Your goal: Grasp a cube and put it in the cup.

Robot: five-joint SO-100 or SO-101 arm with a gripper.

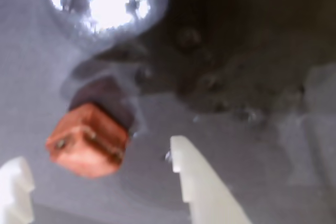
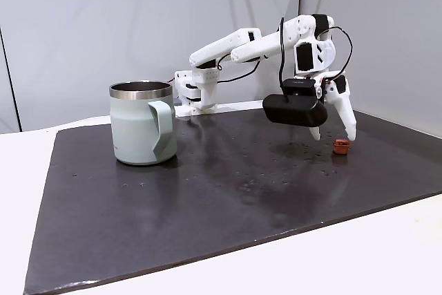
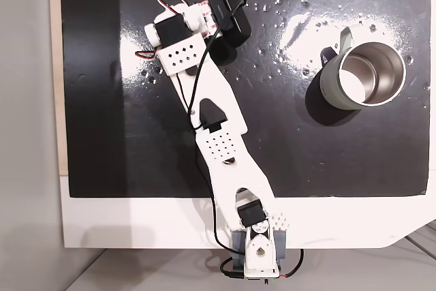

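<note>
dark mat, cube between spread hand fingers

Wrist close-up; side view; overhead view

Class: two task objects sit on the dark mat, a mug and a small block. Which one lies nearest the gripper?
The red-orange cube. It sits between the open fingers of the gripper, right by the fingertips, whereas the mint-green cup stands far across the mat.
</note>
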